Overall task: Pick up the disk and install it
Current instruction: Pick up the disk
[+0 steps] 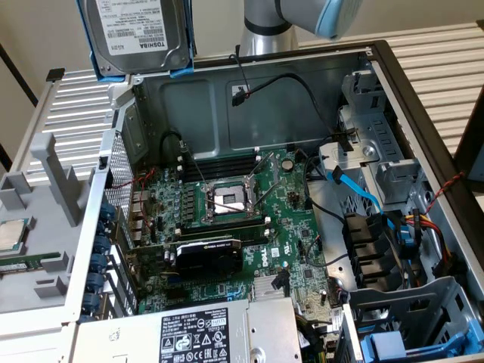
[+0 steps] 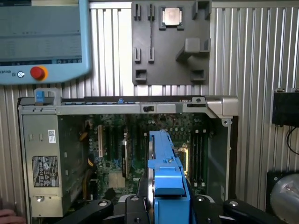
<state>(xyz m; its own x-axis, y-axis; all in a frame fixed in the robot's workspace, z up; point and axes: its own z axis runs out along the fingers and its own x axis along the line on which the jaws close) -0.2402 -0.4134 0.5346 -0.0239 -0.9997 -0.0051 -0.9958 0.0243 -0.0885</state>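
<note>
- The disk (image 1: 136, 34) is held in the air at 11 o'clock in the exterior view. It is above the rim of the open computer case (image 1: 249, 91) and touches nothing inside. Its white label faces the camera.
- Its blue carrier (image 2: 168, 179) wraps the edges. In the wrist view the drive is edge-on, over the case interior.
- The jaws are about half closed and clamped on the disk's two flat faces through the carrier, one black finger (image 2: 135, 207) on each side.
- The robot arm (image 1: 302, 15) enters at 12 to 1 o'clock in the exterior view.
- Below the disk, the motherboard (image 1: 227, 227) lies at the case's centre with an open processor socket (image 1: 231, 200). A black expansion card (image 1: 208, 253) sits just toward 6 o'clock of the socket.
- The power-supply box (image 1: 204, 333) with a warning label sits at 6 o'clock.
- A metal drive cage (image 1: 378, 151) stands at 3 o'clock, and a blue caddy (image 1: 393, 344) lies at 5 o'clock.
- A grey fixture (image 1: 45, 197) at 9 o'clock, outside the case, carries a small square processor chip (image 1: 11, 234).
- Everything rests on a ribbed worktop (image 1: 439, 68).
- The wrist view shows a teach pendant (image 2: 42, 42) with a red button (image 2: 37, 73).
</note>
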